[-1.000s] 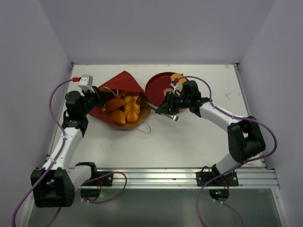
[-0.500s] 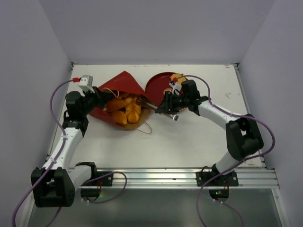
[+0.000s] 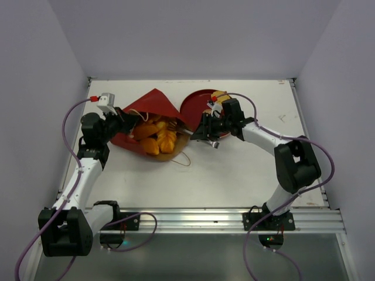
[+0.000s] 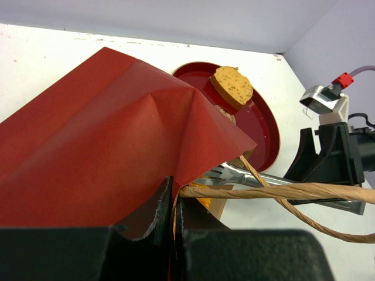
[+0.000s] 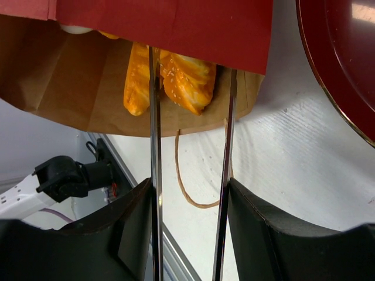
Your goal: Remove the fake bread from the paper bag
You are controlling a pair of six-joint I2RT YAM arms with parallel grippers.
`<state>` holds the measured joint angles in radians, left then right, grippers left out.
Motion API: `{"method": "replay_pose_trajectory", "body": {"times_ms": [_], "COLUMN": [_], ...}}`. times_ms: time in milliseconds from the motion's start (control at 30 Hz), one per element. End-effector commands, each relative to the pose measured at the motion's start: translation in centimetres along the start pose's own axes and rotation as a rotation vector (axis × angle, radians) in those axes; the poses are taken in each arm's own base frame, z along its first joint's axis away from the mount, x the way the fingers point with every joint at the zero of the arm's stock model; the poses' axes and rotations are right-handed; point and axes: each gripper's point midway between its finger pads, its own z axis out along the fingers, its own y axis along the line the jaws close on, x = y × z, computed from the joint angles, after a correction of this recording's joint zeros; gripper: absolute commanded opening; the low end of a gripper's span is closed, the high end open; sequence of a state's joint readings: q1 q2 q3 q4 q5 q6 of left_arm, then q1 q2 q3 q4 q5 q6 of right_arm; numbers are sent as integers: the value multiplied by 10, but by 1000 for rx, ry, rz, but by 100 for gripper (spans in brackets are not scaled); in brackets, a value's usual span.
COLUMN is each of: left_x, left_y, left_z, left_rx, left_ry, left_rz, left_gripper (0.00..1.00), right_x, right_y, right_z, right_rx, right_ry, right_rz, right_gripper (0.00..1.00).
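Observation:
The dark red paper bag (image 3: 149, 108) lies on its side, mouth toward the right. My left gripper (image 3: 130, 120) is shut on its upper lip (image 4: 174, 196), holding the mouth up. Several golden fake breads (image 3: 157, 137) show inside on the brown lining; a long bun (image 5: 184, 79) lies nearest the mouth. My right gripper (image 3: 205, 130) holds metal tongs (image 5: 153, 146). The tongs' arms stand spread, their tips (image 4: 234, 174) reaching just under the bag's lip on either side of the bun. Two pieces of bread (image 4: 232, 85) lie on the red plate (image 3: 196, 104).
The bag's cord handle (image 4: 281, 190) stretches across the mouth, and another loop (image 5: 184, 181) trails on the white table below the tongs. The red plate's rim (image 5: 345, 70) sits just right of the bag. Grey walls enclose the table on three sides.
My right gripper has moved slightly left, pushing the tongs' tips deeper into the bag's mouth, and the tongs' arms have spread wider. The left gripper keeps its hold on the bag's lip.

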<state>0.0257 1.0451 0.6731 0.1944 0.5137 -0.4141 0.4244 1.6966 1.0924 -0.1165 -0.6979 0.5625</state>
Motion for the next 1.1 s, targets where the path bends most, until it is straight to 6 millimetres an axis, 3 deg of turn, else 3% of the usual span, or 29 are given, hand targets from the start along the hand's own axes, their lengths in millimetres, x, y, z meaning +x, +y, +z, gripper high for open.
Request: {"method": "replay_pose_trajectory", "body": {"times_ms": [0, 100, 200, 333, 367, 933, 1067], "left_x": [-35, -34, -34, -33, -33, -71, -86], "left_y": [-24, -23, -21, -18, -18, -18, -19], "left_z": [-2, -3, -3, -2, -1, 2, 2], "left_rx": [82, 79, 64, 54, 52, -15, -27], "left_ry": [-84, -80, -77, -73, -72, -100, -122], "left_rz": [25, 23, 29, 29, 27, -7, -1], "left_gripper": [7, 7, 7, 7, 7, 7, 7], "right_x": [-15, -15, -15, -16, -17, -58, -58], "right_y": [11, 12, 13, 24, 27, 103, 109], "right_z": [3, 7, 8, 3, 1, -48, -59], "right_rx": [-29, -41, -54, -88, -97, -194, -168], "right_ry": [-19, -7, 4, 0, -4, -52, -45], "right_rz": [-47, -49, -47, -61, -67, -141, -189], "right_gripper": [53, 47, 33, 3, 0, 0, 0]}}
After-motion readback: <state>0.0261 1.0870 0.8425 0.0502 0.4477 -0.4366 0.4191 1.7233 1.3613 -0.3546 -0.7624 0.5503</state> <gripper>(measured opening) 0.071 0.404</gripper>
